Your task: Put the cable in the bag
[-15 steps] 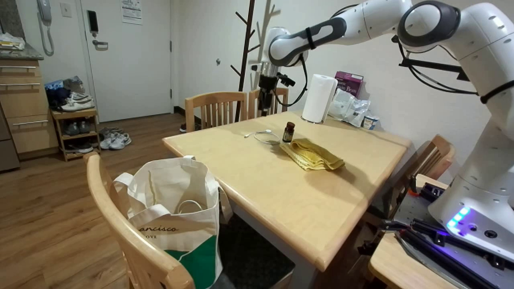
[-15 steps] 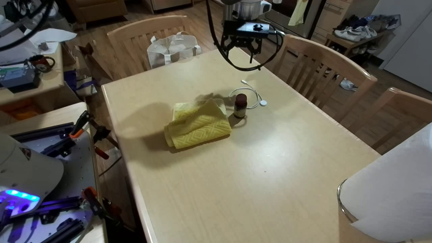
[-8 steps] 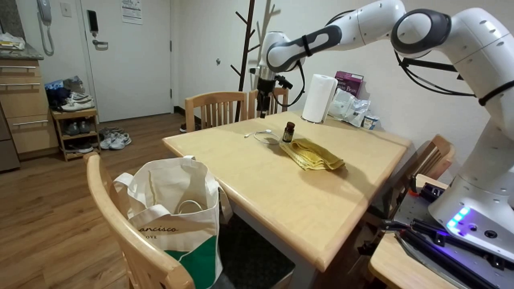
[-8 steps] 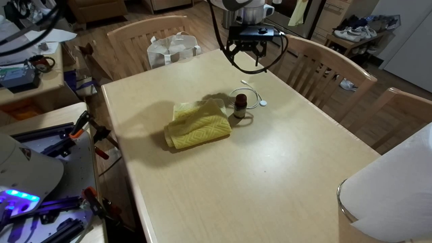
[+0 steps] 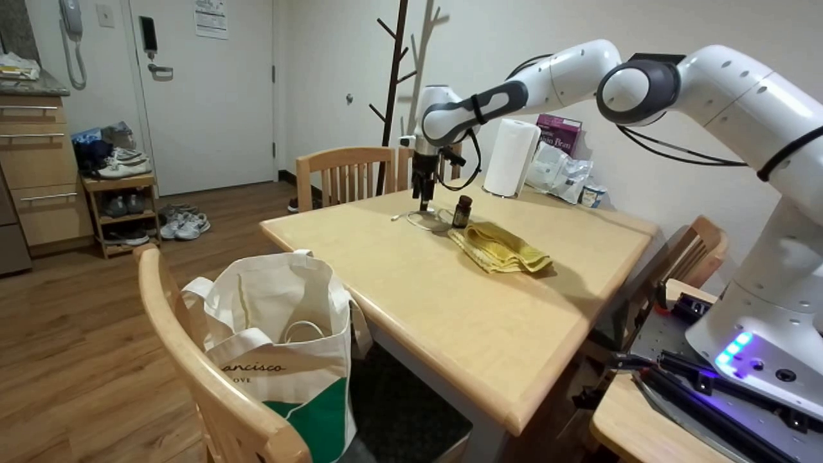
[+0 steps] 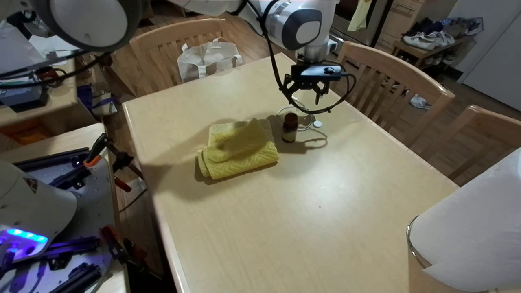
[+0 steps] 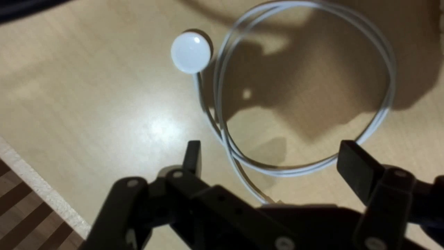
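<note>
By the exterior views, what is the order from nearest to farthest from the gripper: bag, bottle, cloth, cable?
From the gripper, in both exterior views:
1. The cable, below it on the table.
2. The bottle, standing beside the cable.
3. The cloth, past the bottle.
4. The bag, off the table by a chair.

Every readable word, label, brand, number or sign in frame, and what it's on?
"ancisco": bag, start of the word not visible.
"OVE": bag, under that line, small; may be incomplete.
"isin Bran": purple box, blurred, likely reading; start unclear.
Too small or blurred to read: notice on the door, bottle label, cup, base sticker.
</note>
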